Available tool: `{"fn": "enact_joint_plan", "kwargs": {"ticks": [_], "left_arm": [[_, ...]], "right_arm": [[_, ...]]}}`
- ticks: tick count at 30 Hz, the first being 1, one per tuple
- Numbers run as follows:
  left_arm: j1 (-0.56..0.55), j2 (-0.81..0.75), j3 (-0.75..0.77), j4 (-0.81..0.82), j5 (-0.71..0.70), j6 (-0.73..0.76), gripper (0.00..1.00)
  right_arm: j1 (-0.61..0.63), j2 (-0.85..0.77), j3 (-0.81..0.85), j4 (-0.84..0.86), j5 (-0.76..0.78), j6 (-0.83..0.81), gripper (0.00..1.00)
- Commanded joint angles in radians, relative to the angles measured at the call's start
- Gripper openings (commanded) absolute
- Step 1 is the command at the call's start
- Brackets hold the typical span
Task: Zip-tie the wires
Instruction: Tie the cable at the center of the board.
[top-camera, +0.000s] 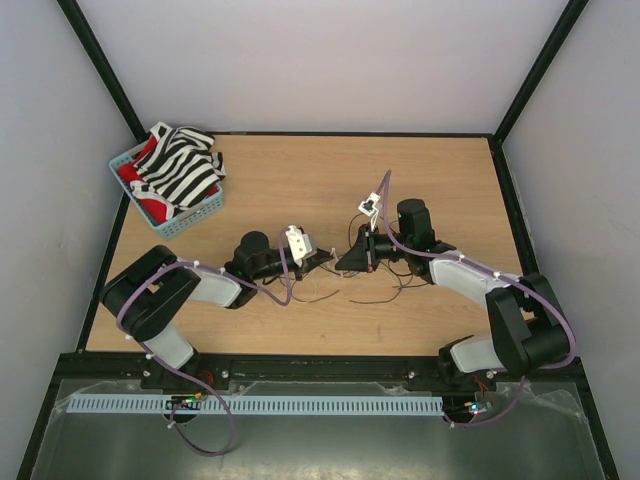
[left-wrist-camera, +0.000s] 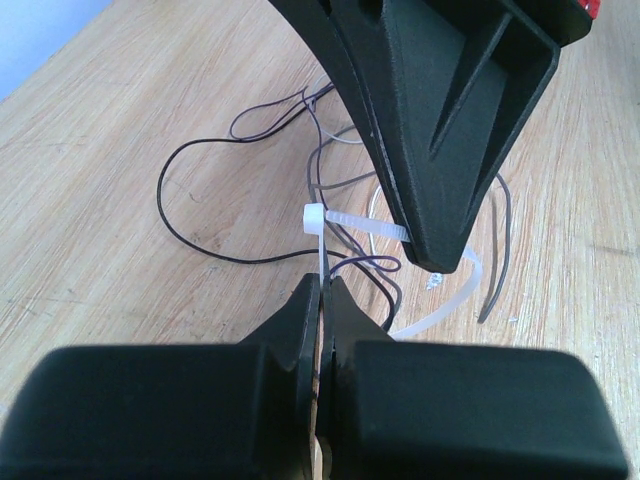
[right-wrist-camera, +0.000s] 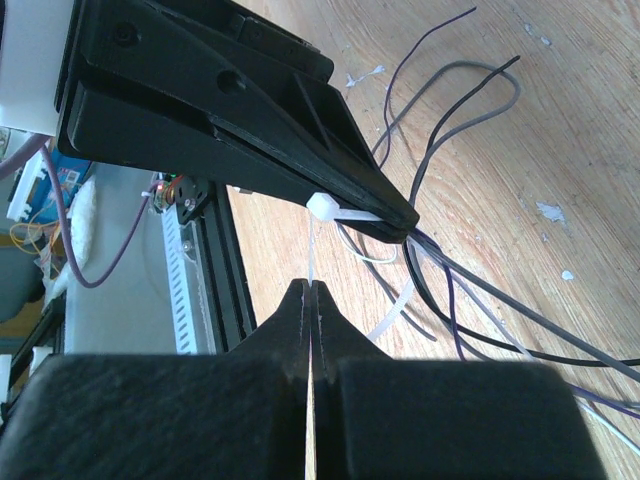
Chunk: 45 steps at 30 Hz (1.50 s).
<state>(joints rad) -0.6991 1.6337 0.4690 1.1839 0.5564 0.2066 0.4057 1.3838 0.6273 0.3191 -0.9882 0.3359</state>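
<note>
The left hand (left-wrist-camera: 322, 287) and the right hand (right-wrist-camera: 312, 292) are meeting tip to tip over the middle of the wooden worktop (top-camera: 300, 180), the left reaching in from the left and the right from the right. Both are pressed fully together, each pinching a strap of the white zip tie (left-wrist-camera: 313, 217). In the left wrist view, one strap is running from the tie's square head straight down into the left hand's closed fingers. A second is running sideways into the tip of the right hand. The rest of the tie is curving away in a pale loop beneath that tip.

The wires (right-wrist-camera: 450, 268) are lying on the worktop directly under and just in front of the two hands. They are bunching together close below the tie. I cannot tell whether they are passing through its loop. From that bunch the thin dark and pale strands are fanning out in loose curls, and the tangle's long axis is lying roughly left to right along the near side of the worktop.

A blue basket (top-camera: 196, 222) holding striped cloth (top-camera: 185, 168) is sitting at the far left corner, well apart.
</note>
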Motion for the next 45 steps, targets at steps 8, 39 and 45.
{"fn": "enact_joint_plan", "kwargs": {"ticks": [8, 39, 45], "left_arm": [[-0.010, -0.023, -0.007, 0.045, 0.004, 0.014, 0.00], [-0.025, -0.020, -0.007, 0.052, -0.018, 0.037, 0.00], [-0.024, -0.017, -0.007, 0.054, -0.030, 0.039, 0.00]], "right_arm": [[-0.004, 0.009, -0.002, 0.042, -0.021, 0.006, 0.00], [-0.009, 0.013, -0.016, 0.052, -0.009, 0.033, 0.00], [-0.008, -0.007, -0.013, 0.056, -0.017, 0.036, 0.00]]}}
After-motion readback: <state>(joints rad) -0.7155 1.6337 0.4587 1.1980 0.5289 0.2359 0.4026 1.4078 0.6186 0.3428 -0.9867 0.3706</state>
